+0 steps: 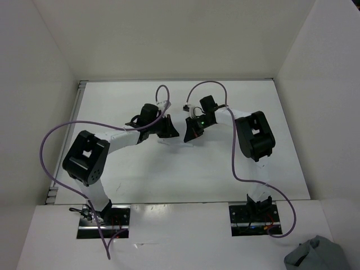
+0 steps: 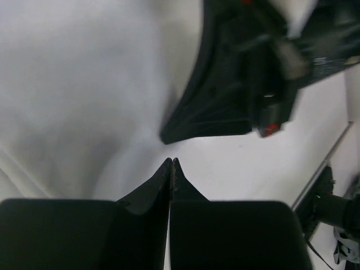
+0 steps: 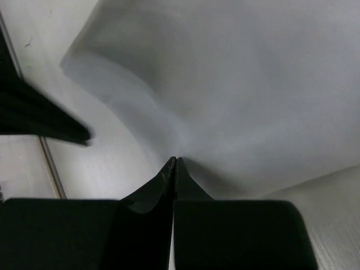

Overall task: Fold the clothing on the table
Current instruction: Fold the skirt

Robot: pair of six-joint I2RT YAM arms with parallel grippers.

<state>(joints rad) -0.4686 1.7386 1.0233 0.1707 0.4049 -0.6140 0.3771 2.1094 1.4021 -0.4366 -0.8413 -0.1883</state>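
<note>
At the middle of the table [image 1: 140,180], white on white and barely traceable from above: the garment [image 3: 236,84], lifted into soft ridges right under both claws. Left claw [image 2: 170,164] pressed together with no gap at the tips, nipping what looks like a shadowed fold running up into them. Right claw [image 3: 175,161] together as well, clamped on a pinch of garment, with creases fanning out from the tips. Both over mid-table, side by side, near each other but apart.

Looks thin, soft and very light, with no stiffness at all, so bound to drape and sag wherever unsupported. Probably slides easily over the smooth table, so likelier to bunch than fold if dragged. Not fragile, yet easy to lose from a shallow pinch. Best taken at an edge or corner, caught fully between the tips, with two holds spread along the same edge for tautness. Here seemingly rather close together, so expect slack in the outer parts.

Off the table, past its near right corner: a grey-blue bundle [image 1: 315,256], well apart from both claws.
</note>
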